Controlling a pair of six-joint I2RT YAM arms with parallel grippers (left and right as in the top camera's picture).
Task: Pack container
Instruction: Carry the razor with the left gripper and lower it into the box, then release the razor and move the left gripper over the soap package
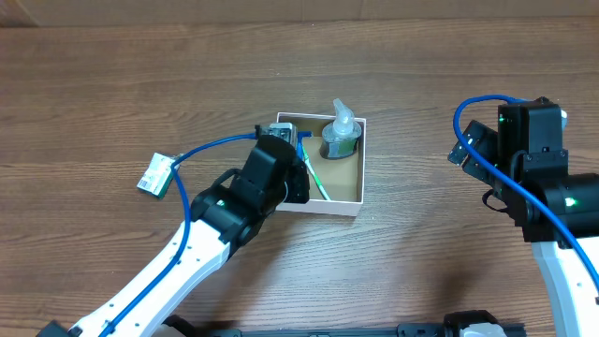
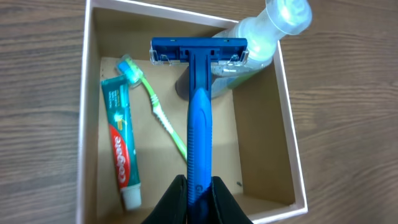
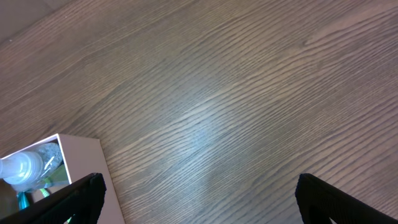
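The square, shallow cardboard container (image 1: pixel 348 193) with white walls and a brown inside sits near the middle of the wood-grain table (image 1: pixel 112 84), and the left arm reaches over its left part.

In the left wrist view, the left gripper (image 2: pixel 199 190) pinches the handle end of a blue plastic razor (image 2: pixel 199 118) between its black fingers (image 2: pixel 166 205). The razor points out over the brown floor, and its head is just beside the clear pump bottle (image 2: pixel 261 34) that stands in one corner. Whether the razor touches the floor cannot be told; the bottle's dark base lies under its head.

A green and red toothpaste tube (image 2: pixel 121 146) lies flat along one wall, with "Colgate" in white letters on the red band and its white cap toward the camera. The smaller print on it is too fine to read. A light green toothbrush (image 2: pixel 163 118) lies slantwise beside the tube, its bristled head close to the tube's far end.

The right gripper (image 3: pixel 199 190) hangs over bare table well to the right of the container, its fingers spread wide with nothing between them.

A small green and white packet (image 1: pixel 156 175) lies on the table left of the container; its writing is unreadable.
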